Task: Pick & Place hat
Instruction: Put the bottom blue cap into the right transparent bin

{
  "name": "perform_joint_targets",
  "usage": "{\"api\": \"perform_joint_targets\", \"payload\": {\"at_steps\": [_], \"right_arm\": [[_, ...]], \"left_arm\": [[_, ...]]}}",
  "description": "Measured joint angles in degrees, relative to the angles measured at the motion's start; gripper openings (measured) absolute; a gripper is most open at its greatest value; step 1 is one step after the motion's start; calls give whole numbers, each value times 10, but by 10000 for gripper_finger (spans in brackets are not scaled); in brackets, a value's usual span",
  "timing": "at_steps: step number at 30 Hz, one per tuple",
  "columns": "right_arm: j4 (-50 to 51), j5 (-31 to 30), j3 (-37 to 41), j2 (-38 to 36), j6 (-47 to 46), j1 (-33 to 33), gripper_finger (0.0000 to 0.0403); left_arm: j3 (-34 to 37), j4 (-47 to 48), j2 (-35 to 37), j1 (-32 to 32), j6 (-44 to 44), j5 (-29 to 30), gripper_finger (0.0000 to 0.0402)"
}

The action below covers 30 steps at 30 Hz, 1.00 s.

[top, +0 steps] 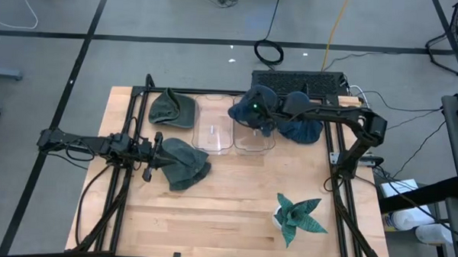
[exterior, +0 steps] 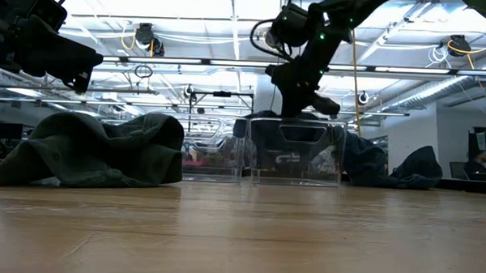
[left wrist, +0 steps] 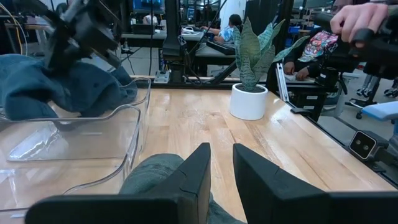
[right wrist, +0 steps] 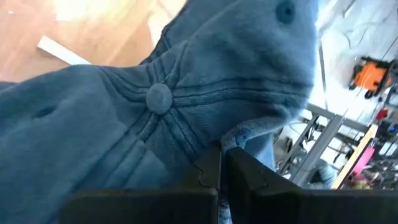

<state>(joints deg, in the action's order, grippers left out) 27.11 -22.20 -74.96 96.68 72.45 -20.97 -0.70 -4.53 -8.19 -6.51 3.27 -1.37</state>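
Note:
A blue hat [right wrist: 158, 98] with a top button hangs from my right gripper [right wrist: 221, 171], which is shut on it above the far part of the right-hand clear container [top: 253, 138]. In the left wrist view the blue hat [left wrist: 62, 87] hangs at that container's rim [left wrist: 127, 112]; whether it touches, I cannot tell. My left gripper [left wrist: 221, 168] waits level at the table's left, its fingers a narrow gap apart with nothing between them. It is raised above a green hat [top: 186, 165] that lies crumpled on the table. My right gripper pinches the blue hat's frayed rim edge [right wrist: 249, 132] between its two shut fingers. It comes slanting down from the table's right side. The crown with its button faces the wrist camera, and the hat droops slack below the fingers.
A second clear container [top: 214, 129] stands left of the first. Another green hat [top: 172, 109] lies at the far left. More blue hats [top: 301, 129] are heaped at the far right. A potted plant [top: 296, 215] stands near the front right. A person's hand [left wrist: 360, 22] shows beyond the table.

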Motion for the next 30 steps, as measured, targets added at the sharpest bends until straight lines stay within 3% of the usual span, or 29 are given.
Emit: {"api": "perform_joint_targets", "payload": {"at_steps": [17, 22, 30], "right_arm": [[-62, 41, 38, -16, 142, 63, 0], [-54, 110, 38, -34, 145, 85, 0], [20, 139, 38, -41, 106, 94, 0]], "left_arm": [[0, 0, 0, 0, 0, 0, 77], [0, 0, 0, 0, 0, 0, 77], [0, 0, 0, 0, 0, 0, 77]]}}
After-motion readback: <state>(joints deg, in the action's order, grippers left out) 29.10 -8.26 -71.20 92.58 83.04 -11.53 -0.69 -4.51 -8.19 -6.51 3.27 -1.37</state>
